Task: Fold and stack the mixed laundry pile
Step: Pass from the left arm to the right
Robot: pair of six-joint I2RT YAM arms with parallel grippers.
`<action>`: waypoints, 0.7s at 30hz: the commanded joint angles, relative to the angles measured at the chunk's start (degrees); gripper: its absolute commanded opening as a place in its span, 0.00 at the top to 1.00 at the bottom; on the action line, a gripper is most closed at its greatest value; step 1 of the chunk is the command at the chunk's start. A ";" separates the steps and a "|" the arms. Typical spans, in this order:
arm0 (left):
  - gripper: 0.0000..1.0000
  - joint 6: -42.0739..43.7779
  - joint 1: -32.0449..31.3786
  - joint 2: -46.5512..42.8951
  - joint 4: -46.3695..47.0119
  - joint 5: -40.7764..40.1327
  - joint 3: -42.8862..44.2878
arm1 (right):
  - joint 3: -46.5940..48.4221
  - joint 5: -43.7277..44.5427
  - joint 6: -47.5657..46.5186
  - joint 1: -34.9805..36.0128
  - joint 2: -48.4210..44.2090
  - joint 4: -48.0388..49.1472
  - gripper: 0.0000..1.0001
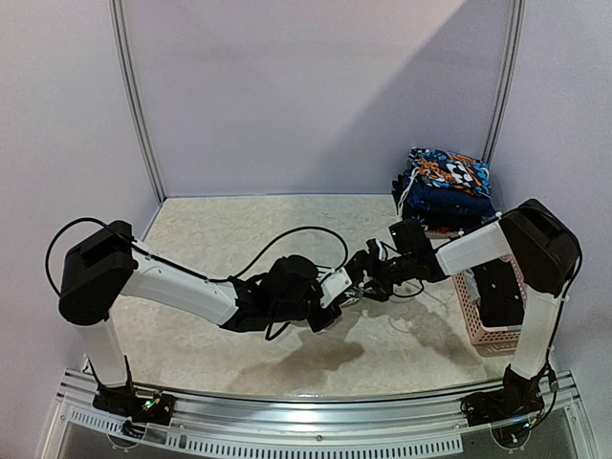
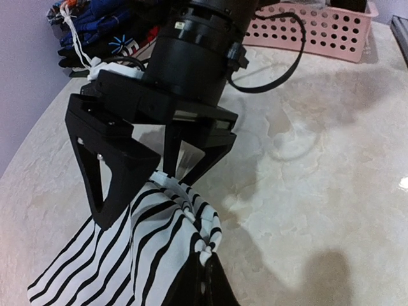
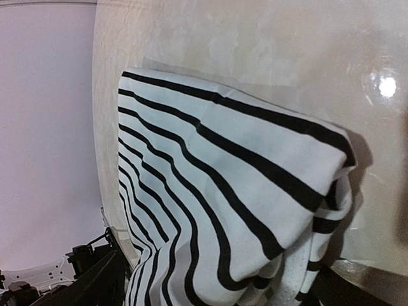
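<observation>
A black-and-white striped garment [image 2: 127,248] hangs between my two grippers above the table's middle. My left gripper [image 2: 209,271] is shut on one bunched corner of it. My right gripper [image 2: 167,178] faces it close by and is wide open at the garment's upper edge. In the top view the left gripper [image 1: 337,293] and right gripper [image 1: 363,277] almost touch, and the arms hide most of the cloth. The striped garment [image 3: 223,178] fills the right wrist view and covers the fingertips. A plain black garment [image 1: 499,292] lies in the basket. No grey garment shows.
A pink lattice basket [image 1: 475,320] stands at the table's right edge, and also shows in the left wrist view [image 2: 319,32]. A stack of folded colourful garments [image 1: 445,186] sits at the back right corner. Black cables loop over the marbled tabletop [image 1: 220,239].
</observation>
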 commanded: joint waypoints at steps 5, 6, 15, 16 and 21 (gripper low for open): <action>1.00 -0.17 0.84 0.14 1.90 0.28 0.55 | -1.66 0.34 -5.47 -1.14 -4.12 -7.80 0.09; 1.00 -0.19 0.84 0.14 2.22 0.82 0.43 | -1.67 0.10 -5.20 -1.16 -3.88 -6.86 0.09; 1.00 -0.60 0.84 1.17 1.79 2.32 1.20 | 1.08 -3.25 -2.06 -1.15 1.68 -1.06 0.13; 1.00 -0.64 0.84 1.24 1.79 2.44 1.13 | 1.54 -3.38 -2.16 -1.16 2.17 -1.12 0.13; 1.00 -0.84 0.75 1.82 1.81 4.30 1.38 | 3.17 -3.44 -2.45 -1.60 3.35 -1.40 0.18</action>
